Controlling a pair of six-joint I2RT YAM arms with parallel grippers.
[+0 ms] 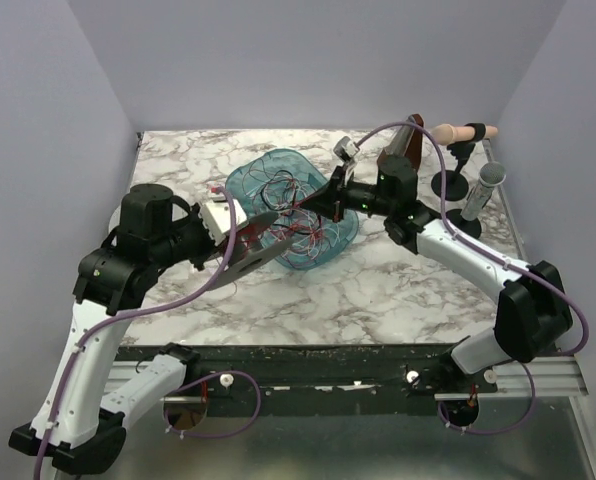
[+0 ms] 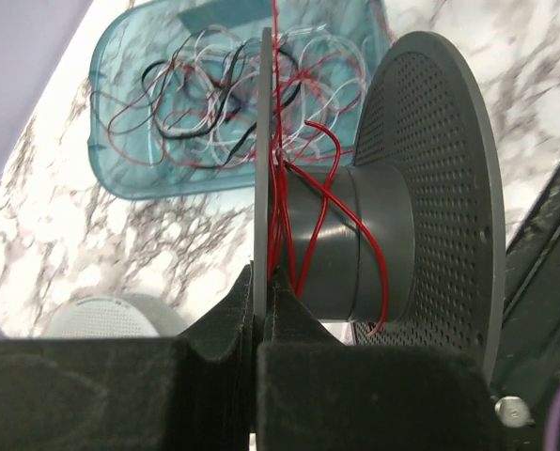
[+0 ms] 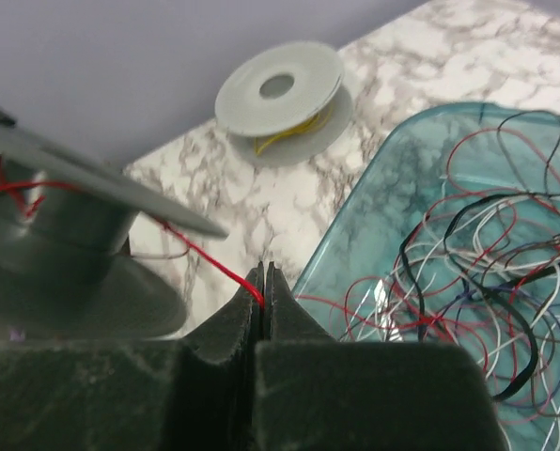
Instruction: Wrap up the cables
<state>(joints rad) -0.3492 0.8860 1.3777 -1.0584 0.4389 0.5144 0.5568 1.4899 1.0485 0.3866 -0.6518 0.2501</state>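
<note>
A tangle of thin red, black and white cables [image 1: 296, 205] lies in a teal tray [image 1: 246, 180]; it also shows in the left wrist view [image 2: 214, 85] and the right wrist view [image 3: 487, 282]. My left gripper [image 2: 263, 274] is shut on the thin flange of a grey spool [image 2: 355, 235], held above the table beside the tray [image 1: 248, 250]. A red cable [image 2: 303, 221] is looped round the spool's core. My right gripper [image 3: 263, 277] is shut on the red cable [image 3: 205, 254], which runs taut to the spool [image 3: 54, 235].
A second grey spool [image 3: 278, 94] with yellow wire lies on the marble table [image 1: 378, 290] near the left wall. Black stands holding a wooden peg [image 1: 460, 132] and a grey tube [image 1: 483, 185] are at the back right. Purple arm cables hang along both arms.
</note>
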